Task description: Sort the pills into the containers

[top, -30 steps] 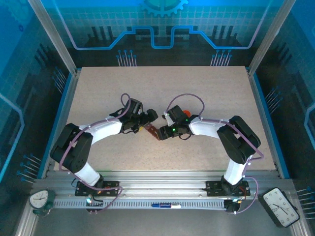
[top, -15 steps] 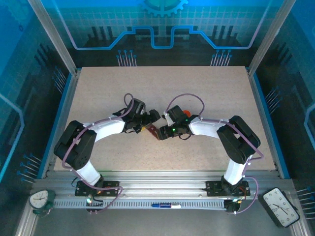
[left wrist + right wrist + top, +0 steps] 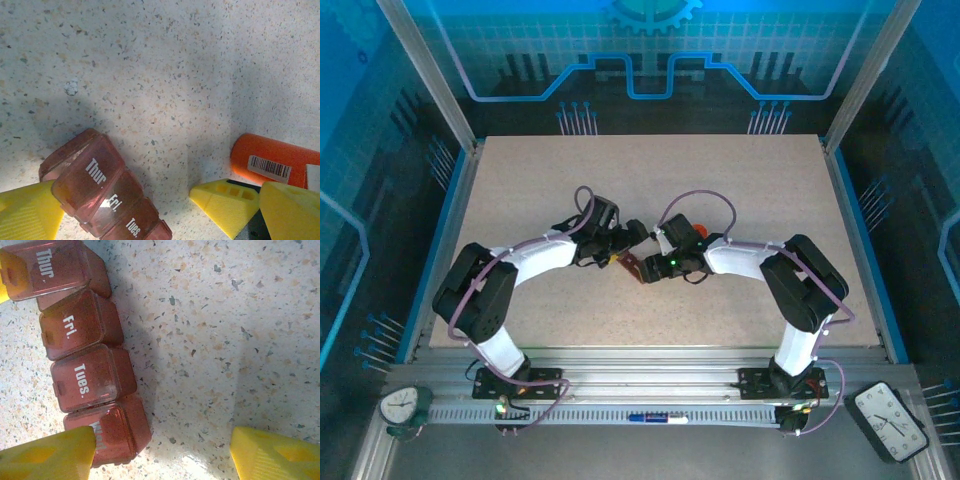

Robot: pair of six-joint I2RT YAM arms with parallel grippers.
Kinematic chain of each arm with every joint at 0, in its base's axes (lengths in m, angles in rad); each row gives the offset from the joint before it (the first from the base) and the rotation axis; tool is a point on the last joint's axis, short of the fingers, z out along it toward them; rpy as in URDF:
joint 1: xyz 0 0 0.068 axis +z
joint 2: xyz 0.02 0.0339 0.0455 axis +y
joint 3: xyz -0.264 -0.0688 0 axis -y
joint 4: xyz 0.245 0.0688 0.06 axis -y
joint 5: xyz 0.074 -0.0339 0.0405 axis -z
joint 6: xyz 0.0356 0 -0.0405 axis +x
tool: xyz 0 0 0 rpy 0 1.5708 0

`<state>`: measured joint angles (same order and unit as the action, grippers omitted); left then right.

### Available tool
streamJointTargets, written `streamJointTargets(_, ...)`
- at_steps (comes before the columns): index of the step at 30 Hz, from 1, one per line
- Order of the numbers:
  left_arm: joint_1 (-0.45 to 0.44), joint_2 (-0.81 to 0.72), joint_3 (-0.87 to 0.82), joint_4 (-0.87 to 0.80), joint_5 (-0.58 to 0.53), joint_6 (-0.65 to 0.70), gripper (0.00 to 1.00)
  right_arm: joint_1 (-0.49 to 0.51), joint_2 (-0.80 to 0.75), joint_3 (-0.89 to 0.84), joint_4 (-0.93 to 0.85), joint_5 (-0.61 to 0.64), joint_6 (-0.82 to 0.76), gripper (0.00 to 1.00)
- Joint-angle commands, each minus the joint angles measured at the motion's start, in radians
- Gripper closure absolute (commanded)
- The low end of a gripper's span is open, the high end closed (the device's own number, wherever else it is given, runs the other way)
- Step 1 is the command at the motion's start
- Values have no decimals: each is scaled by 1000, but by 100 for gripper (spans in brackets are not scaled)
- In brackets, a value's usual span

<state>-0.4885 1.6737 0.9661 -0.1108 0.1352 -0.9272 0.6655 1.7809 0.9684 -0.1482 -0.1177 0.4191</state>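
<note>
Because containers are lying with one lid partly open near orange bottle on counter, I am judging sorting barely starting; left jaws, right jaws both standing spread.

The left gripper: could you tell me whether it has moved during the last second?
Yes. Against the unmoved pill organizer, the left gripper has edged slightly rightward.
</note>
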Motion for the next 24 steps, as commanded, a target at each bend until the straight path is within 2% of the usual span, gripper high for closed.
streamJointTargets(1, -23, 10, 72, 49, 31, -21, 1, 3, 55, -27, 4, -10, -19, 27)
streamJointTargets(12, -37, 43, 144, 49, 32, -30, 1, 2, 55, -33, 10, -11, -18, 27)
streamJointTargets(24, -38, 35, 137, 78, 24, -47, 1, -16, 9, -37, 37, -78, 48, 22)
